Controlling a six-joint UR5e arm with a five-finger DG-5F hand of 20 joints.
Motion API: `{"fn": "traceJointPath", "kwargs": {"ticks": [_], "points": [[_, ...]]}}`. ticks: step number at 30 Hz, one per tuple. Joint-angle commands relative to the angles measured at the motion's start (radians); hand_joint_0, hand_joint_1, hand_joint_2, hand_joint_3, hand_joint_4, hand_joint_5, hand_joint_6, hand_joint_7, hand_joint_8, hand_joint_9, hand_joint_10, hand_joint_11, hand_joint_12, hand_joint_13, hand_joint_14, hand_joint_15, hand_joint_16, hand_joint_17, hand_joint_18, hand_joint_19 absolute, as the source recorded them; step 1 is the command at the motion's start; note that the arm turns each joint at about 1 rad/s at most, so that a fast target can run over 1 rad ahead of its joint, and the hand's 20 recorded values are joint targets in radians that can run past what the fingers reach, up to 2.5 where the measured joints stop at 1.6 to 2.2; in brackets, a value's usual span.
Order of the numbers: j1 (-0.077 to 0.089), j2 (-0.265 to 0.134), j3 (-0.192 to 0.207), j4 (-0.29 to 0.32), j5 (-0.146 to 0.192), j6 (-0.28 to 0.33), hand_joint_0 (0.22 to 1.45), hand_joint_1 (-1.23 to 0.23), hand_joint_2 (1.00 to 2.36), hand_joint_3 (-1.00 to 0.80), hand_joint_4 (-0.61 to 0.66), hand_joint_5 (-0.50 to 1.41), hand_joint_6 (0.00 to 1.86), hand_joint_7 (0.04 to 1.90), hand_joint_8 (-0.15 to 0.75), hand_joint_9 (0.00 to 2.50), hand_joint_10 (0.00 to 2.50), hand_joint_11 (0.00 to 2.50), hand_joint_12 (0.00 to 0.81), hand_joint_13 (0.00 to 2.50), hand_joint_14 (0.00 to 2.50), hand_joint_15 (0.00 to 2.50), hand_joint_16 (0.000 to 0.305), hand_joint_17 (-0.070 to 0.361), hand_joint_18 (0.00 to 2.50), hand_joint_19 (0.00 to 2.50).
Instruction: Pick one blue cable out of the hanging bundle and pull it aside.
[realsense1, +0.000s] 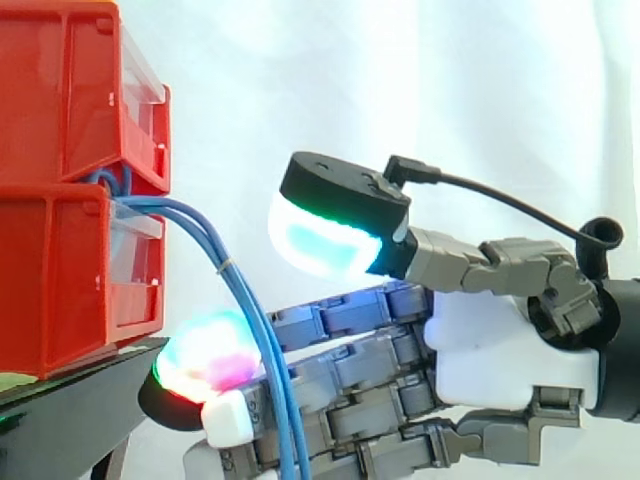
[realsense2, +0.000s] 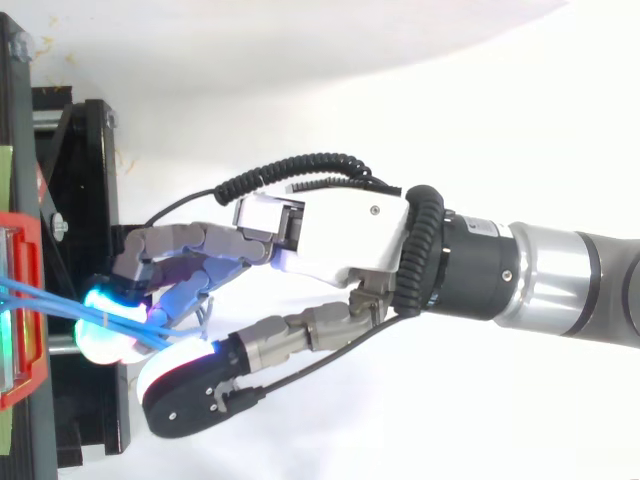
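In the side view, the hand (realsense1: 500, 340) is released: its grey, segmented fingers reach out nearly straight, and the thumb's broad glowing pad (realsense1: 320, 240) stands well clear above them. Thin, smooth blue cables (realsense1: 240, 290) come out of the stacked red plastic bins (realsense1: 70, 200) ahead of the hand and hang down across the fingers, near the fingertips (realsense1: 210, 355). A white curtain (realsense1: 400, 80) hangs behind.

In the top view, the cables (realsense2: 60, 300) run from the bins (realsense2: 20, 300) into the gap between fingers and thumb. The black stand (realsense2: 85, 180) sits close before the hand (realsense2: 350, 235).
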Motion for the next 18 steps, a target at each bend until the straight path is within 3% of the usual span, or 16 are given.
{"fn": "traceJointPath", "kwargs": {"ticks": [1, 8, 15, 18], "points": [[0.002, 0.000, 0.020, -0.015, 0.000, 0.000, 0.58, -0.63, 1.01, -0.34, 0.24, -0.10, 0.53, 1.42, 0.285, 0.60, 0.00, 0.12, 0.388, 0.44, 0.01, 0.17, 0.055, 0.123, 0.36, 0.34], [0.002, 0.002, 0.020, -0.019, 0.000, 0.003, 0.58, -0.65, 1.01, -0.30, 0.21, -0.14, 0.67, 1.25, 0.285, 0.60, 0.00, 0.14, 0.391, 0.44, 0.01, 0.16, 0.055, 0.123, 0.37, 0.34], [-0.003, 0.000, 0.029, -0.022, -0.006, 0.018, 0.57, -0.65, 1.02, -0.17, 0.22, -0.16, 0.75, 1.31, 0.288, 0.59, 0.00, 0.19, 0.393, 0.43, 0.01, 0.17, 0.055, 0.124, 0.37, 0.35], [-0.008, 0.000, 0.035, -0.038, -0.020, 0.023, 0.56, -0.67, 1.02, -0.10, 0.26, -0.19, 0.84, 1.25, 0.291, 0.59, 0.01, 0.22, 0.394, 0.43, 0.01, 0.18, 0.055, 0.125, 0.37, 0.35]]}}
